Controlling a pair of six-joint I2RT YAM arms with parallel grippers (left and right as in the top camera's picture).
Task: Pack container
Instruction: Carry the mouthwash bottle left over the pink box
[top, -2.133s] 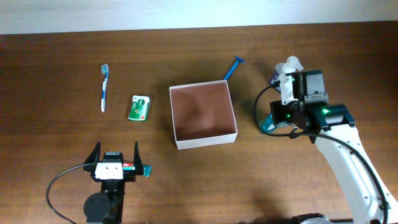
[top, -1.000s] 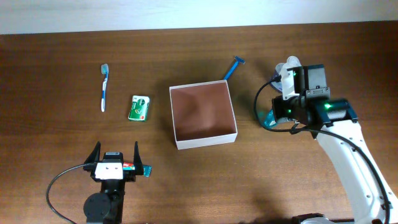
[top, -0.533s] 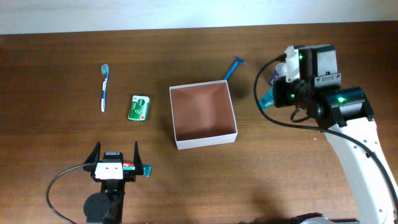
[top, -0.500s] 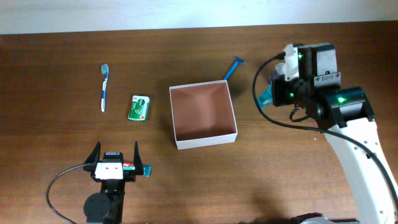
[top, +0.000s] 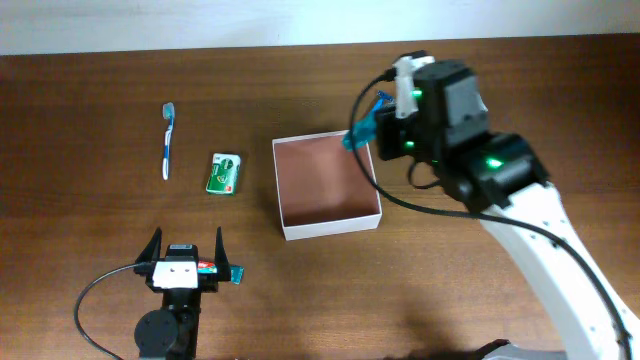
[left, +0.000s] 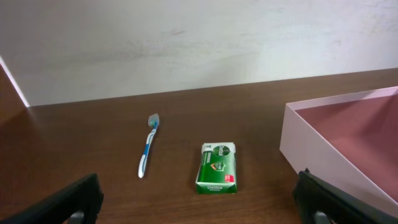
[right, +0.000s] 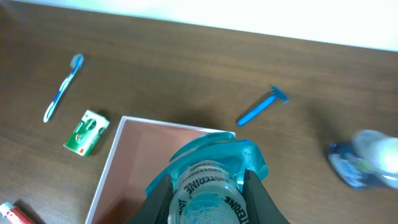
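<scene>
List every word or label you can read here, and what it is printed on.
"ISTERINE", start unclear: on the teal bottle in the right gripper.
"Dettol": on the green packet; its smaller print is unreadable.
Toothbrush, razor and container: no text visible.

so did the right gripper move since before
Yes: the right gripper, holding a bottle, went left, from right of the container to above its far right corner.

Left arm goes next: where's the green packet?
Overhead view, left side: the green packet lies between the toothbrush and the box, touching neither.
</scene>
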